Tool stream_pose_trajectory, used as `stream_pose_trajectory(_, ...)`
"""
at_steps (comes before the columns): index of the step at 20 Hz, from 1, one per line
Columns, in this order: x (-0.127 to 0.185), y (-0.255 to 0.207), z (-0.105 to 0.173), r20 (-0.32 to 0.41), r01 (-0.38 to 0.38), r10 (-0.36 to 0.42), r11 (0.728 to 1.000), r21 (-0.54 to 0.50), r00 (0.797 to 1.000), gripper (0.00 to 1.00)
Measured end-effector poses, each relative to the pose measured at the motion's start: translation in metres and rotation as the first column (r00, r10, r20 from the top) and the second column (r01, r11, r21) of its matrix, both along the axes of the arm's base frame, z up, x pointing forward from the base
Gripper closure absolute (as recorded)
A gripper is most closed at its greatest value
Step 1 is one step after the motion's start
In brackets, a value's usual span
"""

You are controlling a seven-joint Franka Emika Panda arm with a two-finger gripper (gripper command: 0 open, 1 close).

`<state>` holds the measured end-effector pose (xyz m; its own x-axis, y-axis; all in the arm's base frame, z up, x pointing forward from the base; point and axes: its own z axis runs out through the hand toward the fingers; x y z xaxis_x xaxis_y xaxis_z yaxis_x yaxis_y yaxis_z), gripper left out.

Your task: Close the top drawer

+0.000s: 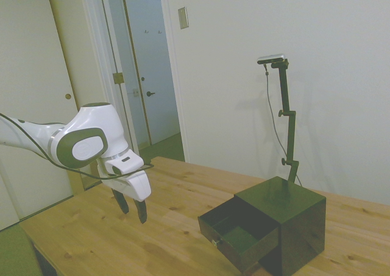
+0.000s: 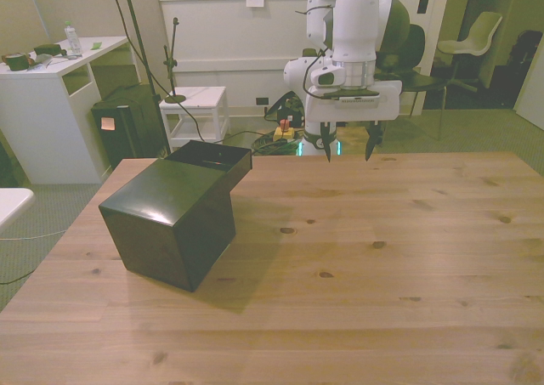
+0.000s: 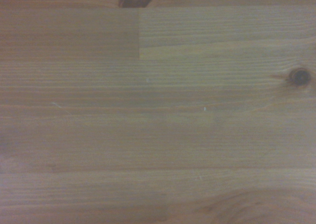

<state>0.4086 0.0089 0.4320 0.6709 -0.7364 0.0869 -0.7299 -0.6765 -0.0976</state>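
Item one, as I read it from my station: a wooden plank table (image 2: 357, 257) with visible knots, carrying everything listed here. Item two: a small glossy black cube cabinet (image 2: 174, 219) standing near the table's edge at the front view's left, roughly midway along that edge, turned at an angle to the planks. Item three: the top drawer (image 1: 239, 234), a shallow glossy black tray with a greenish inside, pulled well out of the cabinet toward the table's far edge as the front view has it; in the side view I see its open cavity and a small glint at its front panel, which I take for the round knob, too small to confirm. In the front view the drawer's black rim (image 2: 212, 157), side wall and part of its inside show behind the cabinet top. Item four: the white arm's two-finger gripper (image 2: 350, 150), dark fingers pointing down, spread wide apart and holding nothing, hanging above the table's far edge, well apart from the cabinet and drawer. The side view shows the same gripper (image 1: 133, 208) clear of the surface. The wrist view gives me only bare table planks (image 3: 158, 115) with two dark knots.
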Motion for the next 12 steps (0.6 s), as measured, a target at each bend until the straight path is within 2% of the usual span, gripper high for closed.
stream_pose_trajectory(3,-0.001,-0.005,-0.001,-0.002,0.009,-0.009,1.000,0.016,1.000,0.00)
stream_pose_trajectory(6,-0.005,-0.019,-0.002,-0.004,0.107,-0.107,0.993,0.056,0.994,0.00)
stream_pose_trajectory(12,-0.012,-0.077,0.006,0.004,0.319,-0.321,0.943,0.089,0.947,0.00)
